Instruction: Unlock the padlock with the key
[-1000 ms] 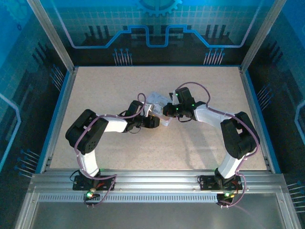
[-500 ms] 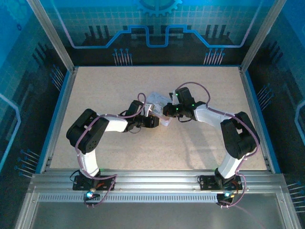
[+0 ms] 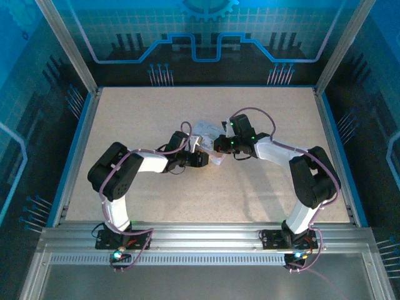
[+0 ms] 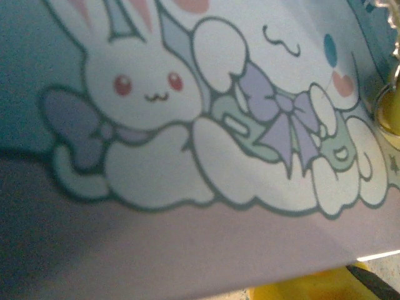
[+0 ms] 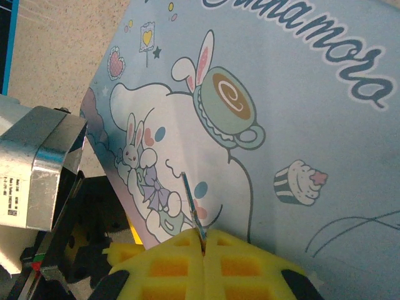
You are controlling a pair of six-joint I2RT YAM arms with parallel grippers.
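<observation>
Key blade sticks up from your right gripper, whose yellow pads are clenched on it low in the right wrist frame, the tip against the tin. Overhead, your left gripper meets the tin mid-frame, but you cannot tell its grip. A yellowish blob at the left wrist frame's right edge is cut off and too blurred to name.

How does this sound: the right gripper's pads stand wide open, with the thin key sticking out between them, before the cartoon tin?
Wrong on the pads: the right gripper is shut, pinching the thin key sticking out between them, before the cartoon tin. The right wrist view shows it.
</observation>
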